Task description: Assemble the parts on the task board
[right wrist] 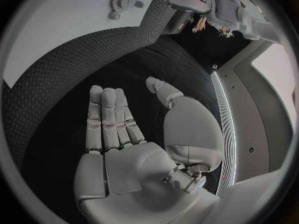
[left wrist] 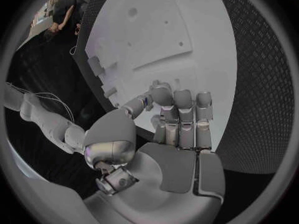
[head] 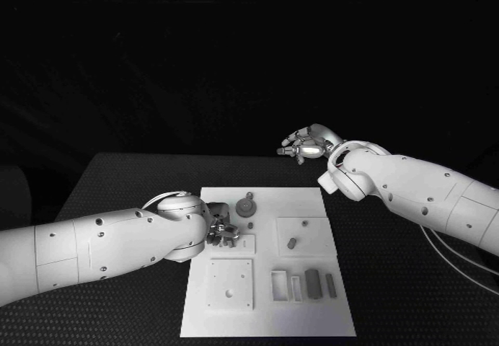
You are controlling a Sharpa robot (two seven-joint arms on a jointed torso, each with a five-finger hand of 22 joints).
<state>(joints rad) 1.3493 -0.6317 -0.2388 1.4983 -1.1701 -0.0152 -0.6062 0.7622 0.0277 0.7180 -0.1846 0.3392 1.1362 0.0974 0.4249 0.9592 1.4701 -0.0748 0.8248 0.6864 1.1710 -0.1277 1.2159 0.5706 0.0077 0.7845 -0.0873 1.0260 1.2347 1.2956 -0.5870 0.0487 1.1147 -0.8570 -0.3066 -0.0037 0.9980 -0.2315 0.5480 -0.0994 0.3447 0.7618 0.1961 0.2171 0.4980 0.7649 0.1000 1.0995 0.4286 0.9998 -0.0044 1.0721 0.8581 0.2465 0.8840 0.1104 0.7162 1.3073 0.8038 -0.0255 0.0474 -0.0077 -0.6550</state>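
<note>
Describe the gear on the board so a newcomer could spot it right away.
Start at the white task board in the middle of the black table, then look to its far edge, just past the left hand. There lies the gear, a round, dark, toothed disc. The other parts nearby are straight bars and square plates; it alone is a wide disc.

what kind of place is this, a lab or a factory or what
Probably a robotics lab or test bench: a white task board with small parts lies on a black table, worked by two robot arms, the left hand at the board, the right hand raised beyond it.
</note>
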